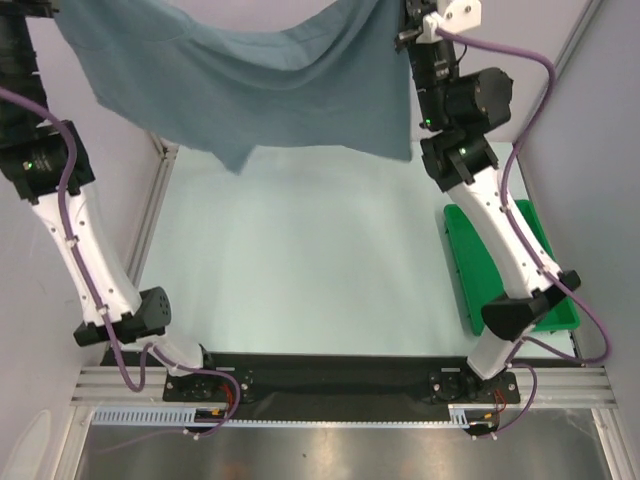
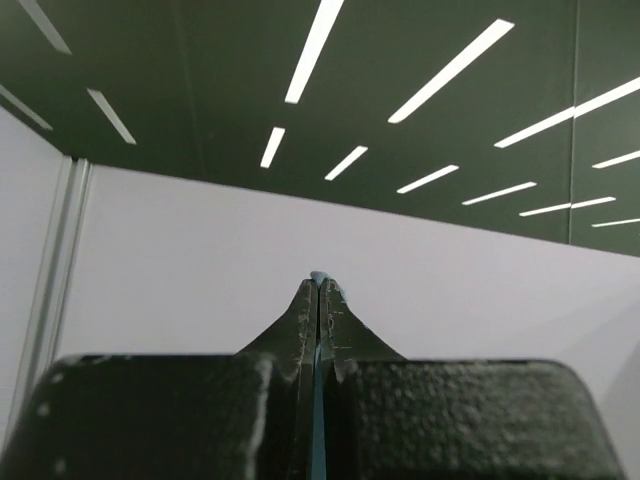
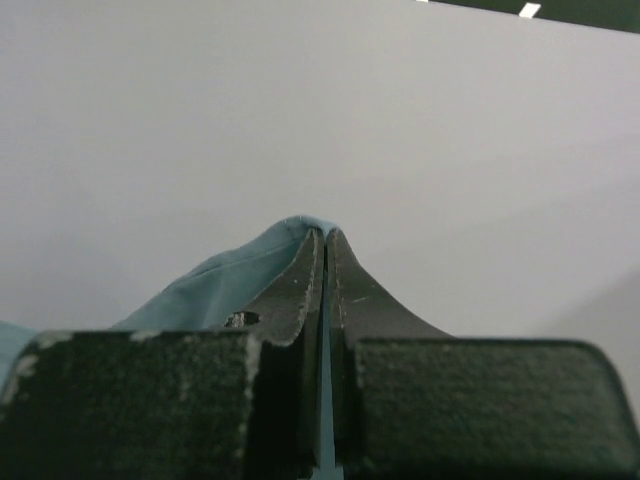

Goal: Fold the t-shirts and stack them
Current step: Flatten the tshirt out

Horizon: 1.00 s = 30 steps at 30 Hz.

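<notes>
A slate blue-grey t-shirt [image 1: 260,85] hangs in the air across the far side of the table, stretched between both raised arms, its lower edge sagging above the pale table [image 1: 300,270]. Both grippers are out of the top view's frame at the top edge. In the left wrist view my left gripper [image 2: 319,290] is shut on a thin edge of the t-shirt [image 2: 320,277], pointing up at the ceiling. In the right wrist view my right gripper [image 3: 326,245] is shut on the t-shirt [image 3: 230,275], which drapes off to the left of the fingers.
A green plastic tray [image 1: 470,255] lies on the table's right side, partly under the right arm. Grey walls and metal frame posts [image 1: 155,200] close the cell on the left, right and back.
</notes>
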Tool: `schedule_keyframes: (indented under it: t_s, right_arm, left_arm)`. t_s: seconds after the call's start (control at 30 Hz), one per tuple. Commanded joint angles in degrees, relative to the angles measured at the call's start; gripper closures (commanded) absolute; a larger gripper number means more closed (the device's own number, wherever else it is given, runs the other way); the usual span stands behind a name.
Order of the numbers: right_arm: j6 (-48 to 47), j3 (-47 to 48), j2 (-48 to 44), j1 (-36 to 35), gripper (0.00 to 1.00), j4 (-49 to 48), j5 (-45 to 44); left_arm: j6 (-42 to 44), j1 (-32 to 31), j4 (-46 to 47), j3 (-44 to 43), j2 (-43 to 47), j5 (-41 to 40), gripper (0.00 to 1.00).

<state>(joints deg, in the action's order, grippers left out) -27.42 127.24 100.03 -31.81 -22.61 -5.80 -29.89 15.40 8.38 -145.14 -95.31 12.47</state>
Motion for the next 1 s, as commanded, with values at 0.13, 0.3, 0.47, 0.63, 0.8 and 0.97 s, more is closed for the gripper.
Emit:
schedule_keyframes:
  t_s: [0.13, 0.3, 0.47, 0.63, 0.8, 0.97]
  right_arm:
    - [-3.9, -15.0, -16.9, -4.9, 1.00, -3.3, -7.3]
    - [-5.3, -22.1, -27.9, -10.9, 1.00, 0.9, -10.2]
    - [-2.6, -27.4, -35.9, -17.3, 1.00, 8.2, -11.8]
    - [1.6, -35.0, -41.9, -17.6, 1.00, 12.2, -14.2]
    - [6.9, -45.1, -39.3, -10.6, 1.00, 8.8, -14.0]
    - [22.5, -53.2, -30.7, 3.6, 1.00, 3.9, -7.3]
  left_arm:
    - [1.8, 1.7, 2.2, 3.0, 13.2, -1.6, 1.00]
    - [2.7, 1.7, 0.6, 8.9, 22.6, -2.2, 1.00]
    - [4.0, 1.5, -1.3, 14.1, 30.3, -3.2, 1.00]
    - [3.4, 1.4, -1.9, 20.1, 32.8, -1.1, 1.00]
    - [0.5, 1.3, -1.2, 21.0, 23.4, 5.4, 1.00]
    - [11.8, -8.5, -6.8, 18.6, 12.0, 3.5, 1.00]
